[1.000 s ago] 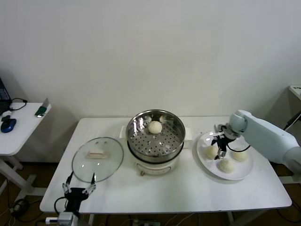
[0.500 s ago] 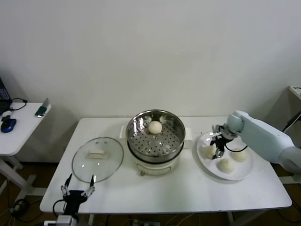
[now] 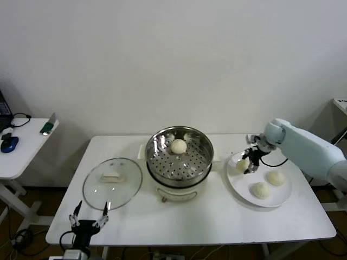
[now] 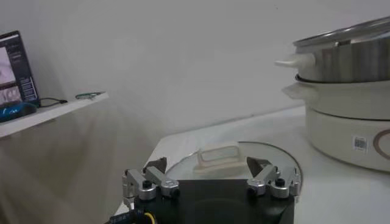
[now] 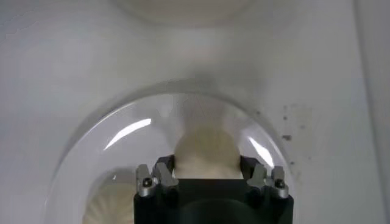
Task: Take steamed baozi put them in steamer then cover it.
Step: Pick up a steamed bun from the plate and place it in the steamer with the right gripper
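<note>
My right gripper (image 3: 246, 165) is shut on a cream-white baozi (image 3: 242, 164) and holds it just above the left edge of the white plate (image 3: 238, 183); the wrist view shows the bun (image 5: 205, 153) squeezed between the fingers (image 5: 164, 172). Two more baozi (image 3: 261, 189) (image 3: 276, 177) lie on the plate. One baozi (image 3: 179, 145) sits at the back of the shiny steamer (image 3: 179, 157). The glass cover (image 3: 113, 182) with its white handle lies flat on the table left of the steamer. My left gripper (image 3: 87, 219) is open and empty at the front left edge; the cover (image 4: 234, 159) lies just beyond it.
A white side table (image 3: 21, 149) with a mouse and cables stands at far left. The steamer's white pot base (image 4: 344, 125) rises close beside the cover. A wall stands close behind the table.
My right gripper closed on the left baozi and lifted it off the plate, moving slightly up and left. The left arm barely moved.
</note>
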Motion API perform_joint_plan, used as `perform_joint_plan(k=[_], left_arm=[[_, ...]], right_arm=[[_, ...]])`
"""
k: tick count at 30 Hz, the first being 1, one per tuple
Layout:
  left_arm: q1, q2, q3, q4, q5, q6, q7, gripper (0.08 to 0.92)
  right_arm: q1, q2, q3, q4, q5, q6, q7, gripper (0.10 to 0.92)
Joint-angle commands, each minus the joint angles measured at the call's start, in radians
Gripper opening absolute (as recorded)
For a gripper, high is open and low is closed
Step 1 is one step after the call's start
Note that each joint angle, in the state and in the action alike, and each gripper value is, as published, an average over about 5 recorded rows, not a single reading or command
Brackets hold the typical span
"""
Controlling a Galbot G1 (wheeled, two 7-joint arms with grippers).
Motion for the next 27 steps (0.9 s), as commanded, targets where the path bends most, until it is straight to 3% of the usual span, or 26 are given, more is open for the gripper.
perform_joint_plan(k=[1,9,16,27], left_arm=[[0.006,-0.003,0.004,-0.015,-0.002,0.002,0.001,0.823],[0.008,-0.013,0.023,-0.021,-0.002,-0.001,0.004,0.823],[0.022,-0.016,0.036,-0.033,-0.008,-0.014,-0.008,0.823],[0.056,-0.014,0.037,-0.03,-0.014,-0.041,-0.009,0.823]], right_arm=[[0.364,-0.002,-0.301,0.071,0.362,-0.013,0.012,0.7],[0.587,0.099,-0.457,0.149,0.685,-0.071,0.051,0.708],[0.574,0.239,-0.459,0.194,0.752,-0.111,0.093,0.712],[0.434,0.467,-0.457,0.131,0.754,-0.129,0.145,0.715]])
